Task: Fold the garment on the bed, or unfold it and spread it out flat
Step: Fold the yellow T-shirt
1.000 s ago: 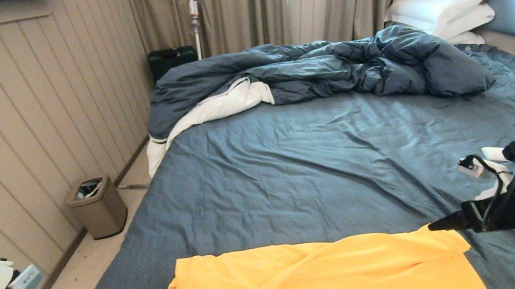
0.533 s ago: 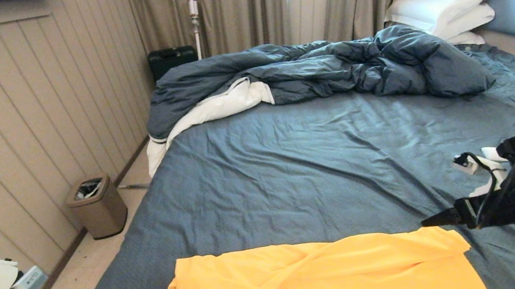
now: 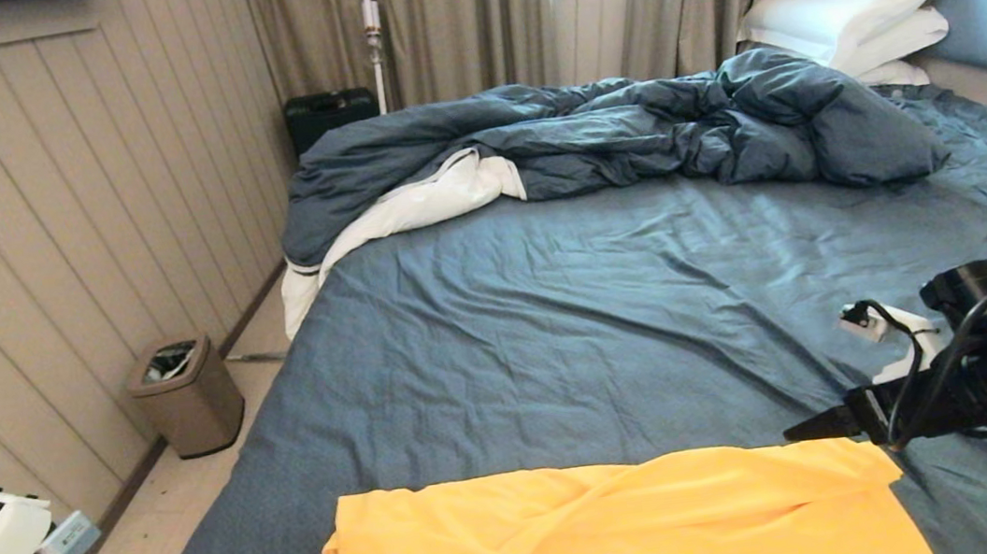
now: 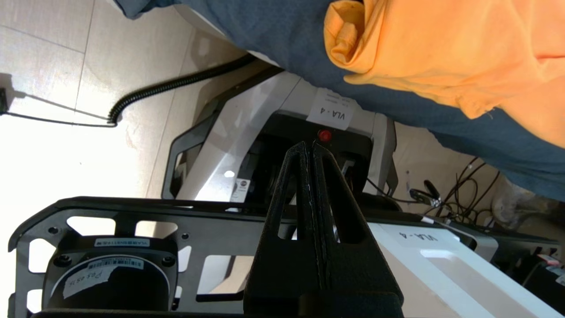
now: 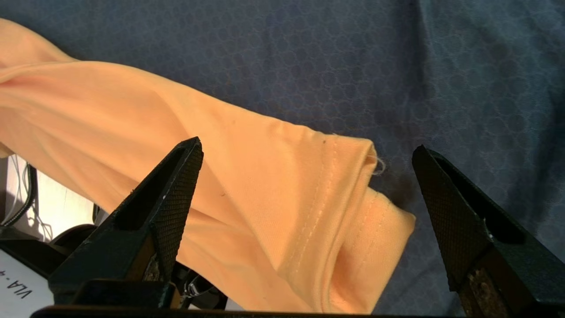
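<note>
Our right hand (image 5: 304,176) hangs wide open over the yellow shirt (image 3: 619,530) on the bed (image 3: 602,320). Our left hand (image 4: 312,148), low beside the bed, is closed on nothing.

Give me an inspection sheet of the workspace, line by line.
Surface: bed, slate-blue sheet, creased.
Job's things: garment, yellow, lying at the near edge, wrinkled.
Clutter: duvet rumpled at the far side; pillows by the headboard.
Grippers: right gripper open over the garment's corner; left gripper shut, low beside the bed.
Cables: coiled cable on the floor.
Surroundings: bin, curtains.
</note>
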